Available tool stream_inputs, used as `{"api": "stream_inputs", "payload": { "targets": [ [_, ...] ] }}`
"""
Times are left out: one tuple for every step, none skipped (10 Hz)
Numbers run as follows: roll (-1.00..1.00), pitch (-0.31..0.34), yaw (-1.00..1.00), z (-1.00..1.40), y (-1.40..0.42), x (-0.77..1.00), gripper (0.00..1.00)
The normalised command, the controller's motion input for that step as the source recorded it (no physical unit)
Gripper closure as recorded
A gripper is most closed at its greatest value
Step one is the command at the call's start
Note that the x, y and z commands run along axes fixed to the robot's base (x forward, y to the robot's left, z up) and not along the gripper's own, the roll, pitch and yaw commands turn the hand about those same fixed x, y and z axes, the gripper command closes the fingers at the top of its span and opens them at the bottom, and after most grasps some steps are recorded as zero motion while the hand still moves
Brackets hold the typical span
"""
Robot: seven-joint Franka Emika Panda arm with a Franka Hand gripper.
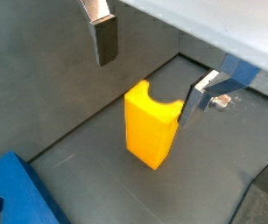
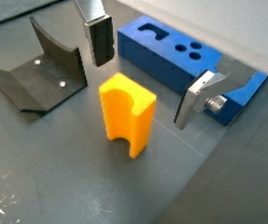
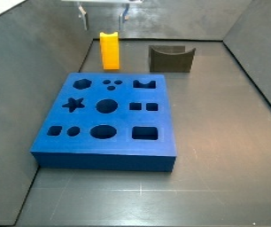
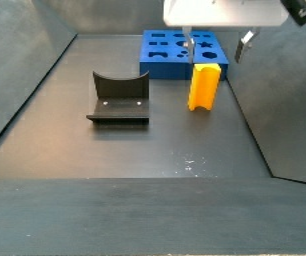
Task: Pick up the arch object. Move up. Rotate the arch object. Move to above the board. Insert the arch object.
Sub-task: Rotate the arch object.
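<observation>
Closest to the lens in a wrist view is the arch object (image 2: 127, 115), a tall narrow yellow-orange block with smooth faces and a scooped notch in its top. It's standing upright on the dark grey floor (image 2: 67, 171), nothing gripping it. The gripper (image 2: 146, 69) hangs right above it with its flat silver fingers (image 2: 98, 37) spread wide apart, one on each side of the block and clear of it. Only the second wrist view shows gaps between the pads and the yellow faces.

The board (image 3: 104, 120), a big thick blue square slab with star, circle, square and arch cut-outs, lies flat on the floor. In a side view the block (image 3: 110, 50) sits just past the board's far edge, near it but not touching. Beside the block is the fixture (image 3: 170, 58), a dark L-shaped bracket on a base plate, a bit apart from both the block and the board.
</observation>
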Motion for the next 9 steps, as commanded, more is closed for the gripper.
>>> {"api": "stream_inputs", "payload": {
  "targets": [
    [-0.02, -0.039, -0.04, -0.98, 0.0, 0.02, 0.0],
    [-0.03, -0.049, -0.03, -0.85, 0.0, 0.02, 0.0],
    [-0.04, -0.05, -0.03, -0.75, 0.0, 0.02, 0.0],
    [-0.04, -0.048, -0.02, -0.68, 0.0, 0.02, 0.0],
    [-0.05, -0.052, -0.01, -0.52, 0.0, 0.03, 0.0],
    [-0.06, -0.052, -0.01, -0.46, 0.0, 0.03, 0.0],
    [-0.07, -0.051, -0.01, -0.35, 0.0, 0.03, 0.0],
    [-0.07, -0.05, 0.0, -0.27, 0.0, 0.03, 0.0],
    [-0.08, -0.046, 0.0, -0.17, 0.0, 0.04, 0.0]
  ]
}}
